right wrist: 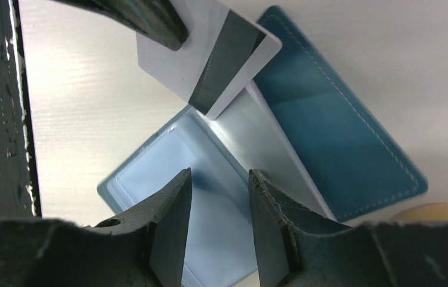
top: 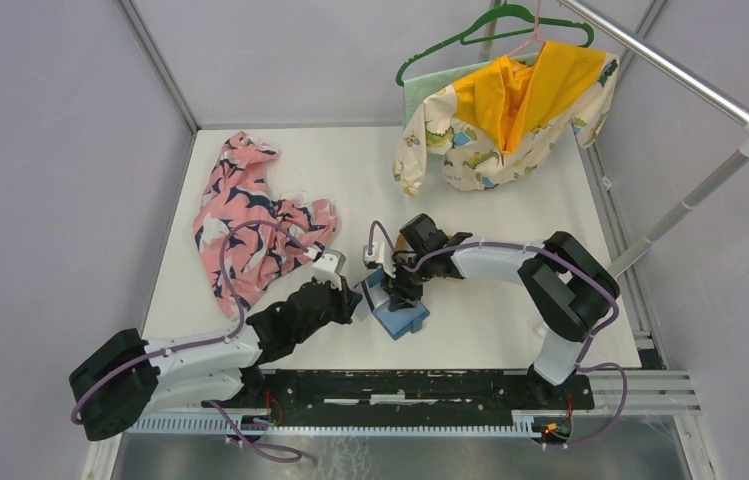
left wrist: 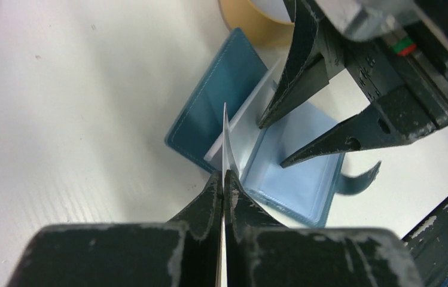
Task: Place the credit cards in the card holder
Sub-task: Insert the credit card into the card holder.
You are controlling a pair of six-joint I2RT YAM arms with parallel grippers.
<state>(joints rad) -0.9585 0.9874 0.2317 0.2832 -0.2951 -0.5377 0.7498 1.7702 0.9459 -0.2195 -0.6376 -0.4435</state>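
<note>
White table (top: 510, 200), seen from above, with both arms meeting near its middle. The right gripper (right wrist: 218, 179) stood over the open card holder (right wrist: 341, 131), its jaws partly apart and gripping nothing. Its tips were at the pale-blue inner pocket (right wrist: 149, 173), though the views did not settle whether they touched it. The left gripper (left wrist: 224, 179) was clamped tight on one credit card (right wrist: 221, 66), a white one with a dark stripe, held on edge and tilted. The card holder lay flat and spread, teal cover to one side, with a silvery inner leaf (right wrist: 269, 155) raised along its fold. The card's lower corner sat at the top of that leaf, just beside the fold, and was not yet inside a pocket.

The step in hand appeared to be insertion. To do it well, the card's leading edge should be squared to the pocket mouth rather than entering corner-first. The right fingertips should pin the holder so it cannot slide, and the card should be fed at a shallow angle along the leaf. The likely faults were the card bowing or the holder skating away.
</note>
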